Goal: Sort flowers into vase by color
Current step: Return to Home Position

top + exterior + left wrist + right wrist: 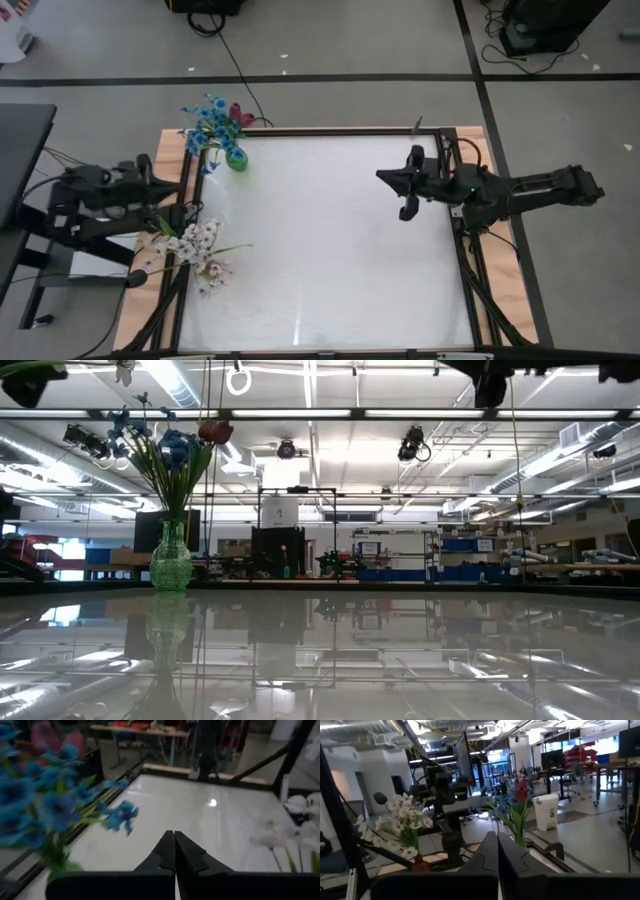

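I see a green vase (236, 159) standing near the far left corner of the white bench (330, 240). It holds the blue flowers (208, 118) and one dark red flower (238, 114). The white flowers (197, 247) stand in a red vase (420, 865), along the same left edge as the green vase but toward the front. My left hand (174, 847) is pinched closed and empty at that edge, between the two vases. My right hand (497, 851), also closed and empty, hangs over the bench well to the right of the green vase.
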Motion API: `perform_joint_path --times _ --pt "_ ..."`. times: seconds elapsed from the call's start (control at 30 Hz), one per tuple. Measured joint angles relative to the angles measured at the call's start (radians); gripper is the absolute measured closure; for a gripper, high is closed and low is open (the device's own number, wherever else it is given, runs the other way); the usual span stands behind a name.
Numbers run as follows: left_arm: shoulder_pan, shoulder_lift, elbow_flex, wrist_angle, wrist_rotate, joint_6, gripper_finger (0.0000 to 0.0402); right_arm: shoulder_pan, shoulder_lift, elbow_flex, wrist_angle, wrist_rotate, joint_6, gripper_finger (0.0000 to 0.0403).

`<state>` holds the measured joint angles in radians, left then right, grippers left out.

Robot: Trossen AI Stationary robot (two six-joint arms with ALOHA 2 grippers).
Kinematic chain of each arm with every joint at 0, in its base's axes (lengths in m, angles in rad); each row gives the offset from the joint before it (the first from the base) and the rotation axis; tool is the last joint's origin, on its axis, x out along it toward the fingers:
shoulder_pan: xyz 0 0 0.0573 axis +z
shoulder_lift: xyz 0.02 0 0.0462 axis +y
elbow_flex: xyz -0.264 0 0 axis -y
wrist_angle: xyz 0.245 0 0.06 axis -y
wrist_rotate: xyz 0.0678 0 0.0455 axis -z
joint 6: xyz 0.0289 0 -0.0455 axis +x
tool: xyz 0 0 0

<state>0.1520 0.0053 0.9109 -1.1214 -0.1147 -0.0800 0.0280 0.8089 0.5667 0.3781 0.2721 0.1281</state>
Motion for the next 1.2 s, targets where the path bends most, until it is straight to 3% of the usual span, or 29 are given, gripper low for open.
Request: perform_joint_path --times 0.2,0.47,0.67,0.87,1.1,1.2 --pt "0.0 -0.001 -0.153 0.172 0.003 0.016 0.0401 -0.029 -0.019 -0.117 0.123 -0.024 0.037 0.0403" --pt "0.0 0.001 -0.155 0.188 -0.084 -0.029 0.0401 -0.107 -0.084 -0.177 0.116 -0.11 0.027 0.0403" --pt "0.0 0.001 -0.222 0.39 -0.136 -0.067 0.0401 -0.166 -0.099 -0.188 0.126 -0.191 0.053 0.0402" --pt "0.0 -0.001 -0.295 0.461 -0.161 -0.086 0.0401 -0.207 -0.101 -0.188 0.127 -0.259 0.053 0.0402" --pt "0.0 0.007 -0.298 0.448 -0.403 -0.163 0.0401 -0.217 -0.101 -0.188 0.129 -0.326 0.065 0.0402" --pt "0.0 0.007 -0.317 0.468 -0.462 -0.169 0.0401 -0.217 -0.101 -0.188 0.129 -0.351 0.08 0.0402"
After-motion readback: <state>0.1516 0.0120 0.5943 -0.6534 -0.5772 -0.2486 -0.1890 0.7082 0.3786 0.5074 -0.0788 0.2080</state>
